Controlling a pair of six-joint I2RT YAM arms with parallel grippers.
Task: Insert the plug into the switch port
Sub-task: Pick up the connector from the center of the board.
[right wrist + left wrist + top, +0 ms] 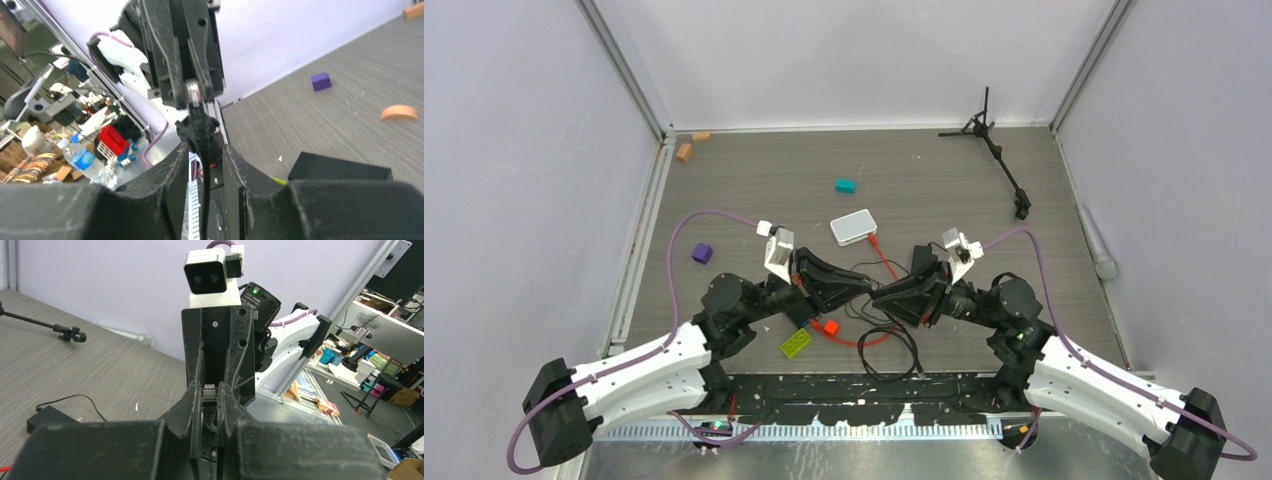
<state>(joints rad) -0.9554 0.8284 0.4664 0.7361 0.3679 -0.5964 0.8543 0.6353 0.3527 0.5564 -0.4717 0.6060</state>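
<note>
The plug (pixel 208 394) is pinched in the left gripper (pixel 208 386), in mid-air above the tabletop (pixel 924 170) near the white switch (pixel 853 227). If that pinch lets go before the right gripper (pixel 204 149), spread astride the cable (pixel 204 175), clamps, the plug may drop or hang crooked. Its long axis runs across the left gripper's length, tip pointing up.

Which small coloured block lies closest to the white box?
The teal block, just beyond the white box; every other block lies clearly farther from it.

Tip to tip, left hand (pixel 862 287) and right hand (pixel 882 294) in each other's way; open table (pixel 924 170) behind the switch (pixel 853 227)
</note>
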